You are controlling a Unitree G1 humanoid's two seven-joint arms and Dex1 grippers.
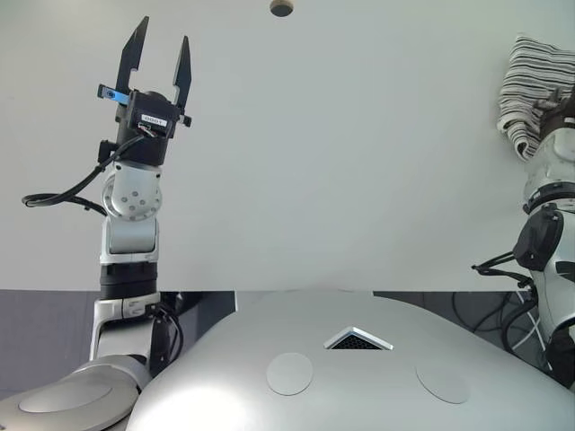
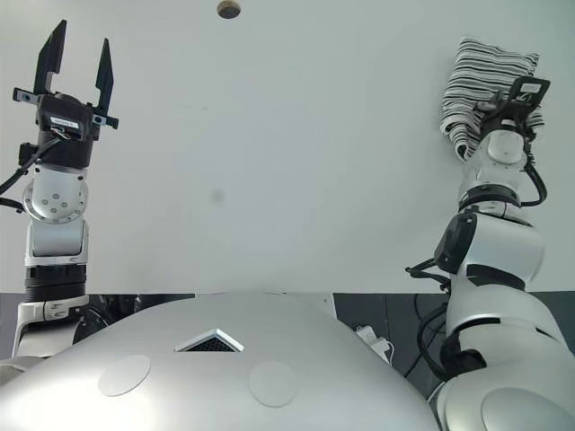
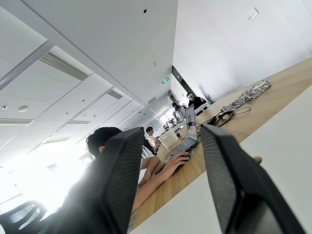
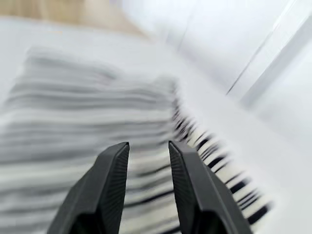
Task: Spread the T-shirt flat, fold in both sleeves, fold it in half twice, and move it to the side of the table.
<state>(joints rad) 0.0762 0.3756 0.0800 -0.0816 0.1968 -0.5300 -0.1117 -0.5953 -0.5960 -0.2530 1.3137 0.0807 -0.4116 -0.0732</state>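
The white bench (image 1: 341, 180) lies wide and bare between the two arms. Its near edge runs straight across just in front of the robot, and a small dark round mark (image 1: 281, 7) sits at the far middle. All the open room is in the centre and on the left. The right far part of the bench is taken by the T-shirt (image 2: 485, 85).

The T-shirt is a compact folded bundle of black-and-white stripes, lying well to the robot's right and far from the near edge. In the eye views its long axis runs away from the robot, with the stripes crossing it from side to side. The right arm's wrist covers its right-hand part.

The left tool (image 1: 162, 49) is held up over the left of the bench, well apart from the T-shirt. Its two black fingers (image 3: 122, 180) are partly open with nothing between them.

The right wrist view gives what the eye views hide. The right tool (image 4: 148, 146) is close over the striped cloth, its fingers a little apart, with stripes showing through the narrow gap. The left wrist view looks past the bench's pale edge to a long wooden surface (image 3: 273, 105) beyond.
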